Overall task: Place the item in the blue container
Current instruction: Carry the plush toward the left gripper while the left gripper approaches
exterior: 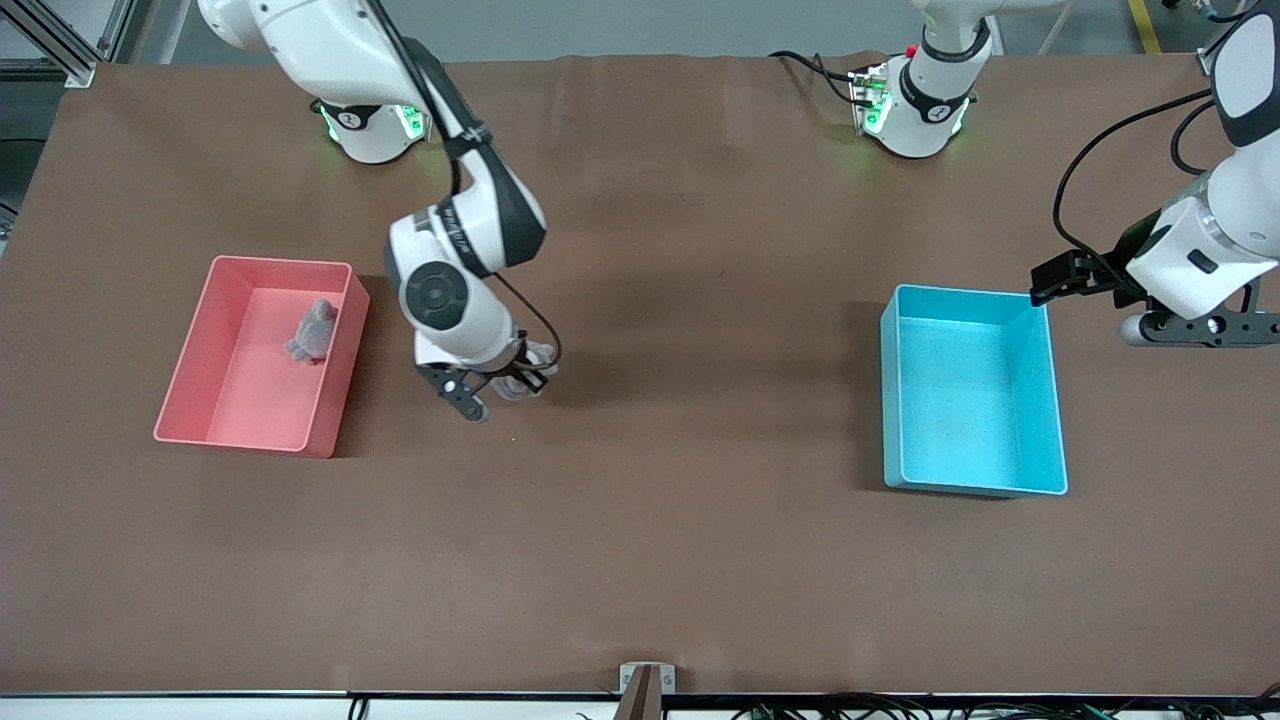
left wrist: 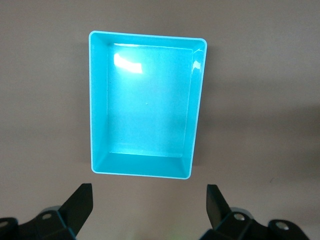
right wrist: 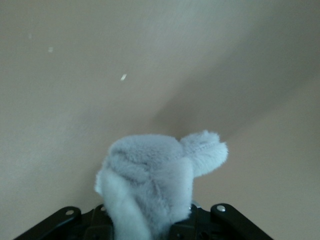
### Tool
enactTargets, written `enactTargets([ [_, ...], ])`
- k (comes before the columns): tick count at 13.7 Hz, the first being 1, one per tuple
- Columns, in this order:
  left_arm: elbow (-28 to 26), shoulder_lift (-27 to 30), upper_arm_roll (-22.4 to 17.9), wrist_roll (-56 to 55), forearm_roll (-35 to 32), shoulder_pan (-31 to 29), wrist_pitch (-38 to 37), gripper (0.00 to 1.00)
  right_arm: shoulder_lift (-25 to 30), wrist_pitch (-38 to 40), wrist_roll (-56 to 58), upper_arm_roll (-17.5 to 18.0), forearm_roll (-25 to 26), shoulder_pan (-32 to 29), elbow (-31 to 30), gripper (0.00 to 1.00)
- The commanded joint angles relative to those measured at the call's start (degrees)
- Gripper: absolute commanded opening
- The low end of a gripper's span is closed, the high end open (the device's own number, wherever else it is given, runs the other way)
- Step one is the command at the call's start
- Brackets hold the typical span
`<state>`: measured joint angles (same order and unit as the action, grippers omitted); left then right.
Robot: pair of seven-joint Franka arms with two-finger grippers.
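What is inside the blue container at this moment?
Nothing: the blue container shows only its bare floor, confirmed in the left wrist view. A grey plush toy is held in the right gripper over the table; another grey plush lies in the pink bin.

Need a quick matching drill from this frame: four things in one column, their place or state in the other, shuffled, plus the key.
Column 1
1. blue container
2. pink bin
3. right gripper
4. left gripper

Column 2
A. fingers shut on a pale grey plush toy, over the bare table
B. fingers open, holding nothing
C. nothing inside, toward the left arm's end of the table
D. holds a grey plush toy, toward the right arm's end of the table

Pairs: 1-C, 2-D, 3-A, 4-B
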<state>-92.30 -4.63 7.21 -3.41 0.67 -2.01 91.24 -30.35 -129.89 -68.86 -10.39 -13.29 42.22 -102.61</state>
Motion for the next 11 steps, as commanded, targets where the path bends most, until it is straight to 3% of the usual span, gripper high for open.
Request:
enactTargets([
  [1, -0.78, 0.41, 0.09, 0.77, 1.18, -0.36, 0.69, 1.0, -3.74, -4.82, -4.87, -0.95, -1.65, 3.73, 0.83, 0.03],
  [5, -0.78, -1.43, 1.14, -1.94, 1.09, 2.44, 2.7, 1.0, -10.6, -9.86, -11.38, -0.86, -3.67, 7.96, 5.83, 0.05],
  [8, -0.69, -4.15, 1.76, -12.28, 1.18, 7.79, 4.9, 1.0, -13.33, -9.86, -14.02, -0.86, -6.22, 9.37, 10.14, 0.05],
  [9, -0.69, -5.29, 1.84, -16.24, 1.18, 9.81, 6.13, 1.0, -13.94, -9.86, -14.72, -0.86, -7.01, 9.55, 11.11, 0.12],
  [10, -0.51, -6.44, 1.85, -18.46, 1.18, 11.66, 7.1, 1.0, -14.21, -9.86, -14.99, -0.86, -7.28, 9.55, 11.72, 0.27],
  [11, -0.6, -7.4, 1.85, -20.22, 1.18, 13.07, 8.24, 1.0, -14.3, -9.86, -14.91, -0.86, -7.28, 9.46, 11.73, 0.59],
])
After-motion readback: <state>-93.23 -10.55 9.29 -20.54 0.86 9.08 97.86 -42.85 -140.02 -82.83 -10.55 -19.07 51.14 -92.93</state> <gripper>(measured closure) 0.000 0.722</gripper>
